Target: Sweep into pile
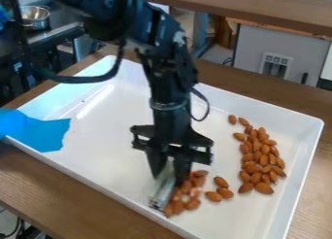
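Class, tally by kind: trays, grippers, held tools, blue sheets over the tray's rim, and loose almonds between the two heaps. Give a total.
Tray: 1
Gripper: 1
Held tool: 1
Blue sheet: 1
Loose almonds: 3
Total: 7

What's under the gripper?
The gripper holds a pale tool down at the white tray, with almonds crowded close beside it. Whatever lies directly beneath the tool is covered.

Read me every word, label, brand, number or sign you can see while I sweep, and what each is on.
No text can be read.
Arm: small pale marks, too blurred to tell if they are lettering.
Tray: no lettering I can make out.
Blue sheet: likewise.
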Available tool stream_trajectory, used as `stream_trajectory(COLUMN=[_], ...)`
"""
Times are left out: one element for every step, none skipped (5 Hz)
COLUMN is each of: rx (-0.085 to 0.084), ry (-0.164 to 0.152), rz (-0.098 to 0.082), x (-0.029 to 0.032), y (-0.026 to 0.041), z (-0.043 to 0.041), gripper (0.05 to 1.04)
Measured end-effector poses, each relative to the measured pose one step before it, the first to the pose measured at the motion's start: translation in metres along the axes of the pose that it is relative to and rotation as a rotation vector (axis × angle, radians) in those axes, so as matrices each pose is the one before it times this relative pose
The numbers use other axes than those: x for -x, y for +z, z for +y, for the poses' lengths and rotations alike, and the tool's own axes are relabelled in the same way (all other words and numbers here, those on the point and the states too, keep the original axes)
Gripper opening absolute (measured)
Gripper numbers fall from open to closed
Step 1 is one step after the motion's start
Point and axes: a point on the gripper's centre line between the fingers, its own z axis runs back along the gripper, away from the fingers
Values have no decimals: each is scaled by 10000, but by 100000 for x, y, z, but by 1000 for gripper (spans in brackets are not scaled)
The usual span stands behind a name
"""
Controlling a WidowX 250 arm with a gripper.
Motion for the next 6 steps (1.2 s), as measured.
stream_trajectory(rx=[374,580,424,227,-13,78], ry=[1448,1400,1489,731,324,75], rz=[-60,-311,-210,-184,74,93], x=[-620,-1056,-770,-1008,-967,-640], y=[-305,-329,-89,-149,-21,263], z=[-1403,-1701,-885,-1457,-1230,-1205], gripper=[375,375,375,375,375,375])
